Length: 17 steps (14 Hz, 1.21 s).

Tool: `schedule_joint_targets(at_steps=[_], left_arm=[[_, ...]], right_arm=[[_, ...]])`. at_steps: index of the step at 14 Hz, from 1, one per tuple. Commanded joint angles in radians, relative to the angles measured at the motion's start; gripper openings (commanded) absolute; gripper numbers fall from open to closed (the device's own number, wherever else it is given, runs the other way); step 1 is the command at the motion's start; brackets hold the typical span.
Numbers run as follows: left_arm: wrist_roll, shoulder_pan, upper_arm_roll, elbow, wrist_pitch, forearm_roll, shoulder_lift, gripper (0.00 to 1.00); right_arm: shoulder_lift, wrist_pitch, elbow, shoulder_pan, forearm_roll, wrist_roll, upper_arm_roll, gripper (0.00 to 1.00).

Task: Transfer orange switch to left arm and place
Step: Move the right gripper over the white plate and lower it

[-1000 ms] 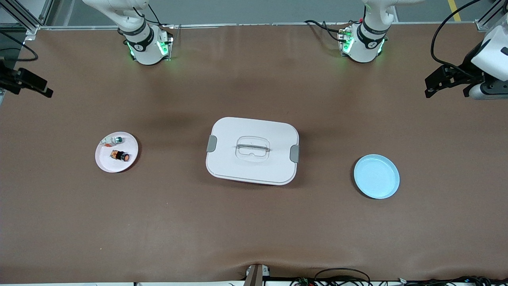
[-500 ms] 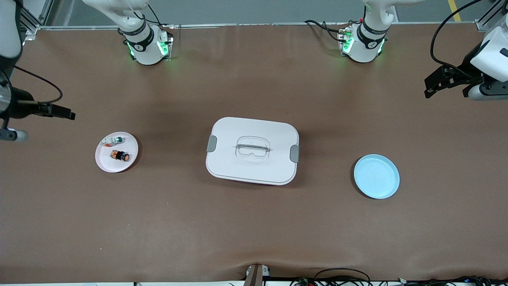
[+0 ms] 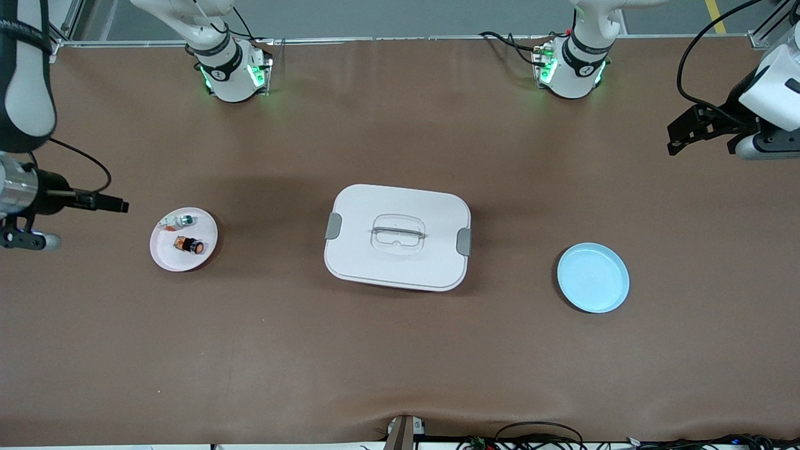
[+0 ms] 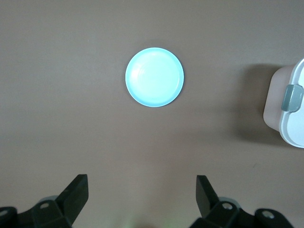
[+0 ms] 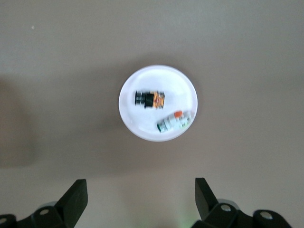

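Observation:
The orange switch (image 3: 189, 245) lies on its side on a small pale pink plate (image 3: 172, 255) toward the right arm's end of the table; the right wrist view looks down on the switch (image 5: 149, 99) and plate (image 5: 156, 78). My right gripper (image 3: 117, 204) hangs open and empty over bare table beside that plate, toward the table's end; its jaws (image 5: 140, 190) stand wide. The white box (image 3: 397, 237) sits mid-table, and one clipped end of the box (image 4: 289, 109) shows in the left wrist view. My left gripper (image 3: 674, 141) waits open and empty over the left arm's end (image 4: 142, 187).
A small white-and-silver part with a green cap (image 3: 181, 220) shares the pink plate, also in the right wrist view (image 5: 174, 121). A light-blue plate (image 3: 593, 277) lies between the box and the left arm's end, and shows in the left wrist view (image 4: 154, 77). Cables run along the front edge.
The right arm has swung into view and its gripper has moved toward the pink plate. The left arm has barely shifted. Switch, plates and box stay put.

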Motion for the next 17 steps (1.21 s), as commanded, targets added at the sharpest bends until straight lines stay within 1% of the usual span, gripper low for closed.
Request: schedule_joint_targets(at_steps=[1,3,5,8,9,12,17], left_arm=[[0.015,0.000,0.000,0.007,-0.014,-0.015,0.006,1.00],[0.015,0.000,0.000,0.007,-0.014,-0.015,0.007,1.00],[0.015,0.000,-0.002,0.007,-0.014,-0.015,0.007,1.00],[0.015,0.000,0.000,0.007,-0.014,-0.015,0.007,1.00],[0.015,0.000,-0.002,0.007,-0.014,-0.015,0.007,1.00],[0.015,-0.002,-0.002,0.007,-0.014,-0.015,0.007,1.00],[0.015,-0.002,-0.002,0.007,-0.014,-0.015,0.007,1.00]], right_arm=[[0.000,0.175,-0.136,-0.033,0.009,0.013,0.011,1.00],[0.000,0.297,-0.226,-0.030,0.012,0.028,0.011,1.00],[0.000,0.392,-0.293,-0.025,0.018,0.100,0.013,1.00],[0.018,0.518,-0.370,-0.014,0.018,0.103,0.013,1.00],[0.038,0.565,-0.390,-0.010,0.018,0.103,0.013,1.00],[0.101,0.667,-0.421,-0.010,0.018,0.098,0.015,1.00],[0.162,0.720,-0.435,-0.005,0.018,0.088,0.018,1.00]])
